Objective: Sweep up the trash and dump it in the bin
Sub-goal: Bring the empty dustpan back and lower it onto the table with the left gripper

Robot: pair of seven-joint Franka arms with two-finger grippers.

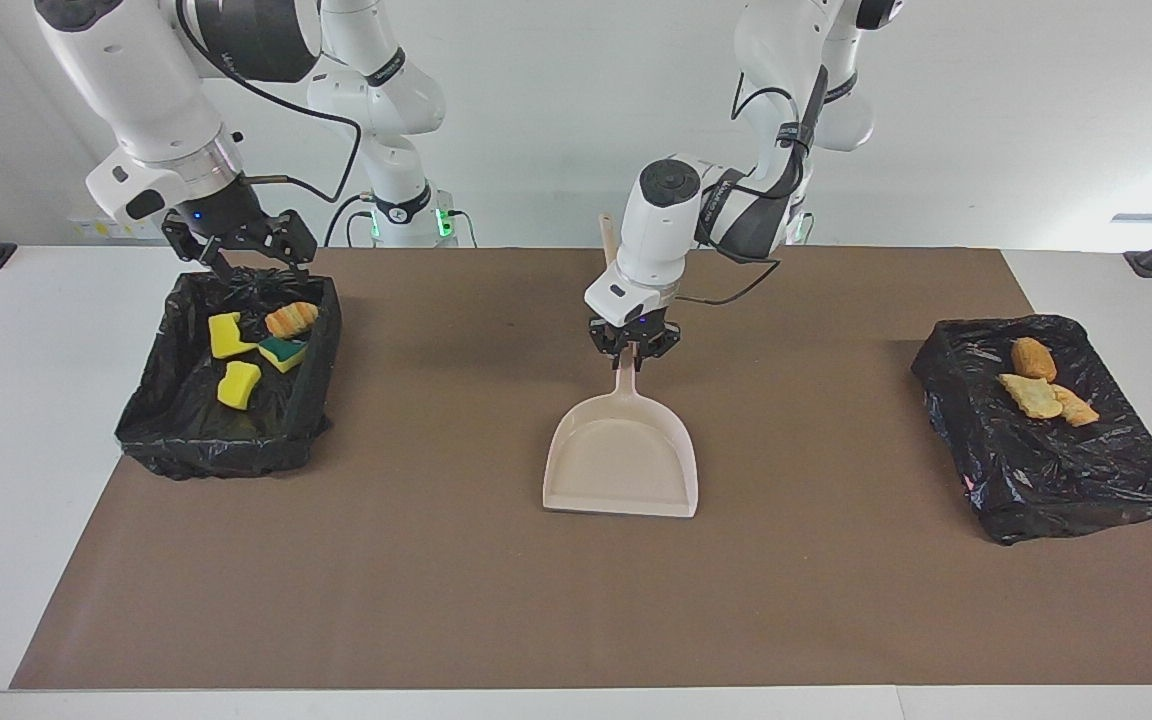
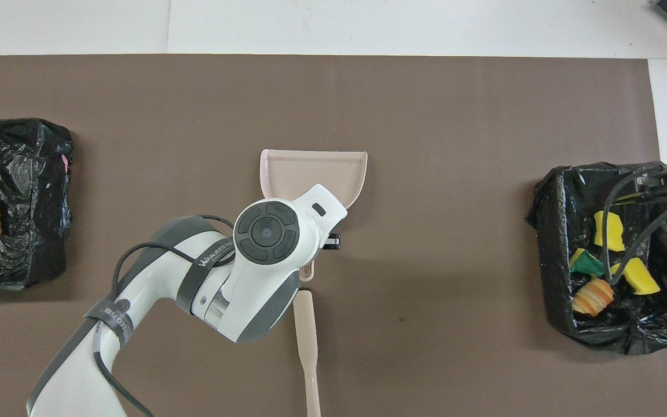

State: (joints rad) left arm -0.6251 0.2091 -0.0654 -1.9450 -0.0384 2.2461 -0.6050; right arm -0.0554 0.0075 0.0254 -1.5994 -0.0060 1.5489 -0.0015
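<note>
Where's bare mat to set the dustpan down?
Bare mat lies between the dustpan and each black-lined bin, and from its lip to the table's edge away from the robots. Crowded: the brush lies just robot-ward of the handle, under the left gripper.

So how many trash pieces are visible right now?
7: four in the bin at the right arm's end, three in the bin at the left arm's end. More may be hidden.
</note>
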